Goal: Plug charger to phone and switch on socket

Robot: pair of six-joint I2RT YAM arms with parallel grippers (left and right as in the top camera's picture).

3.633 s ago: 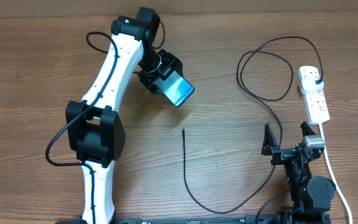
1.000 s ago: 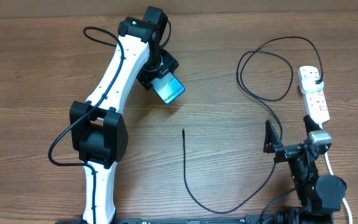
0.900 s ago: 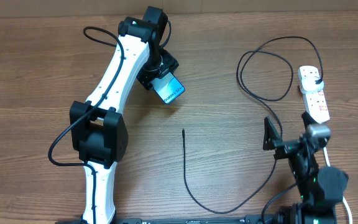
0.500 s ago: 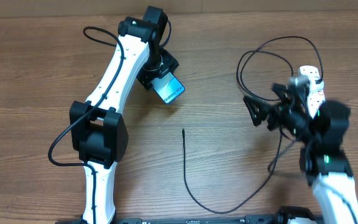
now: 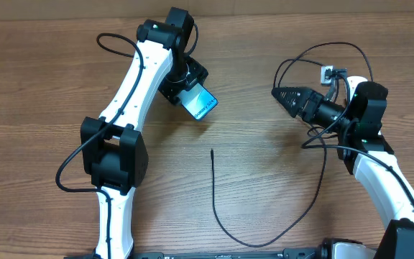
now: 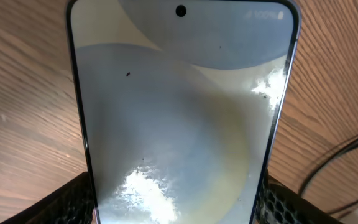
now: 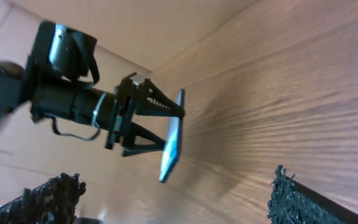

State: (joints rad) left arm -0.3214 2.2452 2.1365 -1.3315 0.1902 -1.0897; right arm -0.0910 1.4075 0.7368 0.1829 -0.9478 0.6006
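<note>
Slim dark-framed phone (image 5: 203, 106), screen lit cyan, in left hand (image 5: 187, 94).

it looked like a robotics lab bench: a wood-grain tabletop (image 5: 42, 86), a white-and-black left arm (image 5: 131, 86) and right arm (image 5: 379, 180) mounted at its near edge, a plain tan wall (image 5: 264, 6) along the far edge.

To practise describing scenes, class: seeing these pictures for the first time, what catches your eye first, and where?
The glowing phone stands out first, gripped in the left end effector toward the far side of the table. Next comes the thin black charger looping across the wood, its free tip lying unplugged nearer than the phone. The right end effector, open, points toward the phone from the right.
</note>
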